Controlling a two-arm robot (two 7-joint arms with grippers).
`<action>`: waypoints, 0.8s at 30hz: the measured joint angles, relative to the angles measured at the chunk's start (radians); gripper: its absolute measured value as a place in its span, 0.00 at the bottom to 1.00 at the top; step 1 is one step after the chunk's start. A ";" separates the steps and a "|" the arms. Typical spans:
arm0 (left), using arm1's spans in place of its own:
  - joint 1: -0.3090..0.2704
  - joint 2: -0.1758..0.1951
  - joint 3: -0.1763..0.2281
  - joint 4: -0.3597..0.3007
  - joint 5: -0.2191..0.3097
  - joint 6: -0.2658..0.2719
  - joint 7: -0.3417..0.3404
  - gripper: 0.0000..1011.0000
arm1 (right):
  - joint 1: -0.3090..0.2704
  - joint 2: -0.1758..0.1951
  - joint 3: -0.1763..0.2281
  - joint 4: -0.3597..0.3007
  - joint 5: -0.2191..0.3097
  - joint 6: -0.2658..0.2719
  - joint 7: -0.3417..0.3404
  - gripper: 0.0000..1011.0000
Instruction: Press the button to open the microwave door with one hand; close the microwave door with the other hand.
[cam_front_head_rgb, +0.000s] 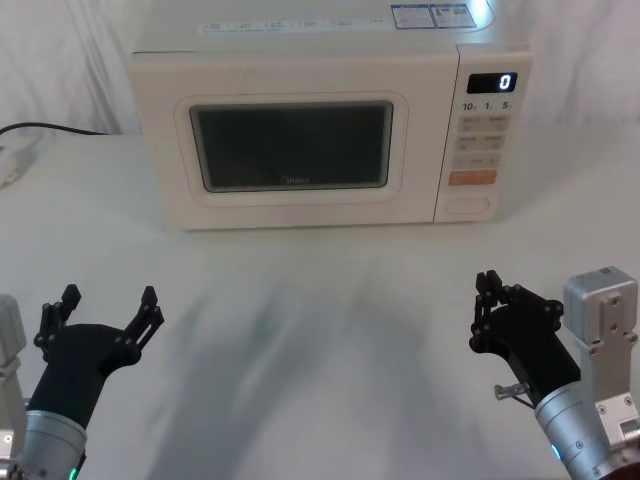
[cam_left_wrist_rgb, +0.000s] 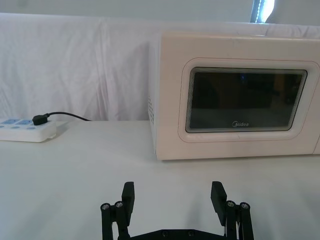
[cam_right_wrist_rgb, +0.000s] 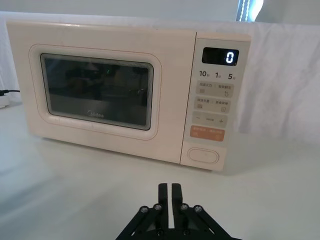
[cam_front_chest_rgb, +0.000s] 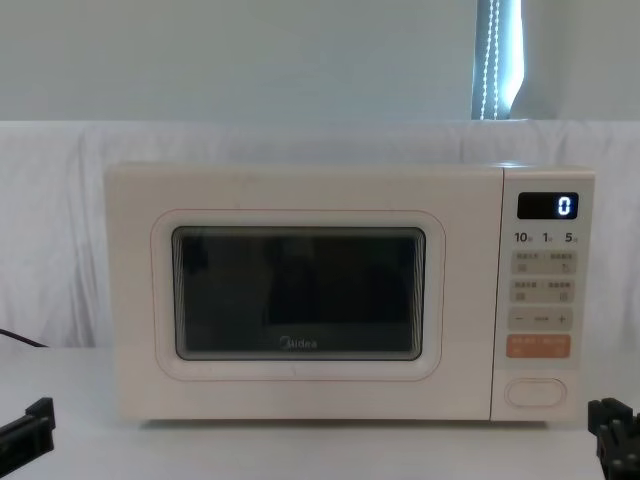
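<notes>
White table, door (cam_front_head_rgb: 290, 150) shut: we advise the clenched right gripper (cam_front_head_rgb: 484, 312) press the button (cam_front_head_rgb: 468, 206) squarely (left gripper (cam_front_head_rgb: 108, 308) released, waiting).

Head looks down, chest level, wrists low; all face microwave (cam_front_head_rgb: 320, 130) front

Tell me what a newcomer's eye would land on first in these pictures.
The cream boxy microwave dominates, standing at the back middle of the white table, its wide cream door with dark glass window closed and its black display showing a white 0. Nearer, two black blocky grippers hover above the table: the left gripper open, the right gripper shut, in front of the large cream pill-shaped button.
</notes>
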 joint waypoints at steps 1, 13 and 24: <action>0.000 0.000 0.000 0.000 0.000 0.000 0.000 0.99 | 0.000 0.000 0.000 0.000 0.000 0.000 0.000 0.05; 0.000 0.000 0.000 0.000 0.000 0.000 0.000 0.99 | 0.000 0.000 0.000 0.000 0.000 0.000 0.000 0.00; 0.000 0.000 0.000 0.000 0.000 0.000 0.000 0.99 | 0.000 0.000 0.000 0.000 0.000 0.000 0.000 0.00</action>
